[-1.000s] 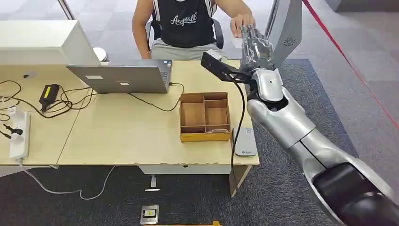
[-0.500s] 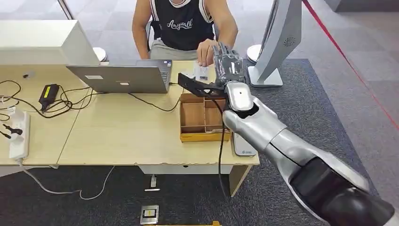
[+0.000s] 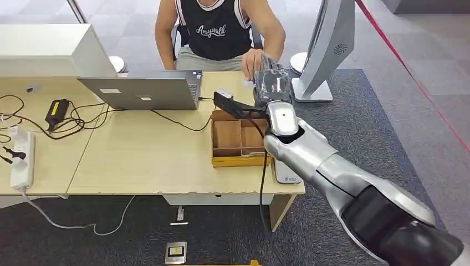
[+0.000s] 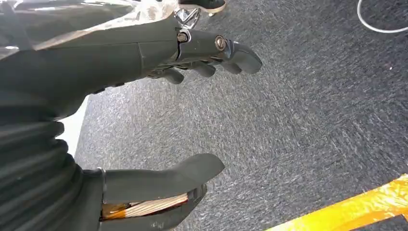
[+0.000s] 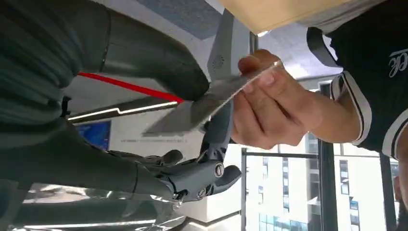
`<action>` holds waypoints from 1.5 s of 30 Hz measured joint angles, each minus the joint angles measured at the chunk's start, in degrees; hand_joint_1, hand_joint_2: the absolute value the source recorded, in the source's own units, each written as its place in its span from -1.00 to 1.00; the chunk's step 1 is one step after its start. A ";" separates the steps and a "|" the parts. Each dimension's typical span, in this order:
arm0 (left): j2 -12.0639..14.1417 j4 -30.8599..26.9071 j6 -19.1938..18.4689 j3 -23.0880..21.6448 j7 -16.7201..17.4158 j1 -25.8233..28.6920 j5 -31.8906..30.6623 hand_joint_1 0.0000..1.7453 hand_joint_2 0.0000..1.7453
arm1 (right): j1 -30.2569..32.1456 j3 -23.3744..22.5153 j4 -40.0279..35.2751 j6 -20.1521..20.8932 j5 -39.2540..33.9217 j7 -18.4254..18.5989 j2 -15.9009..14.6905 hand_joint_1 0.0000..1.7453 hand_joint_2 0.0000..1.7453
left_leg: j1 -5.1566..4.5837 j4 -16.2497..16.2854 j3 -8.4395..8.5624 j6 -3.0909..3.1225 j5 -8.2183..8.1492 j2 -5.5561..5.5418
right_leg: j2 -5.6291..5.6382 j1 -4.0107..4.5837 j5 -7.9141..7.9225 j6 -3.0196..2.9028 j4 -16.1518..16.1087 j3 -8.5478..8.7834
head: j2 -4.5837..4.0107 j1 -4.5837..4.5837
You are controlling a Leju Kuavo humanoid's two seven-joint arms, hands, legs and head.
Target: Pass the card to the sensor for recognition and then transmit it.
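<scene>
Above the far edge of the desk (image 3: 138, 160), the card (image 5: 207, 103) is being pinched by the right hand (image 3: 271, 83) while also being gripped by a person's hand (image 5: 269, 108). Over grey carpet (image 4: 298, 120), the left hand (image 4: 183, 110) is being held slack, grasping nothing.

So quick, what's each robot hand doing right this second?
Left hand: open, holding nothing, hanging above the carpet.
Right hand: its thumb and a finger pinch the card, which the person's hand also grips.
</scene>
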 joint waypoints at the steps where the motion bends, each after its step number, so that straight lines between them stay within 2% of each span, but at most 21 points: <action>1: 0.00 0.00 0.00 0.00 0.00 0.00 0.00 -1.00 1.00 | -0.13 0.09 0.18 0.00 -0.02 0.00 -0.02 1.00 1.00 | 0.00 0.00 0.00 0.00 0.00 0.00 | 0.00 0.00 0.00 0.00 0.00 0.00 | 0.02 0.00; 32: -0.09 0.00 0.66 -0.02 -0.39 0.07 0.66 -1.00 1.00 | -0.39 1.42 1.51 -1.60 0.22 -0.83 -0.79 1.00 1.00 | 0.00 0.01 0.03 0.00 0.00 0.11 | 0.06 0.00 0.04 -0.04 -0.01 -0.03 | 0.02 0.00; 37: -0.07 0.00 1.29 0.04 -0.89 0.47 0.59 -1.00 1.00 | -0.10 1.33 -0.42 -0.88 -1.62 -0.35 -4.22 1.00 1.00 | -0.01 0.04 0.01 0.00 0.00 0.10 | 0.05 0.00 0.05 -0.03 -0.03 -0.04 | 0.02 0.00; 41: -0.07 0.02 1.51 0.11 -1.12 0.67 0.15 -1.00 1.00 | 1.53 0.85 -3.63 -0.48 -3.37 1.42 -8.90 1.00 1.00 | -0.02 0.09 0.01 0.03 -0.02 0.11 | 0.06 -0.01 0.05 -0.02 -0.06 -0.02 | 0.02 0.00; 45: -0.04 0.02 1.55 0.13 -1.38 0.83 0.07 -1.00 1.00 | 5.15 -0.74 -8.86 -0.72 -4.89 2.97 -15.27 1.00 1.00 | -0.02 0.10 0.01 0.06 -0.05 0.11 | 0.06 -0.02 0.05 -0.01 -0.09 -0.02 | 0.00 0.00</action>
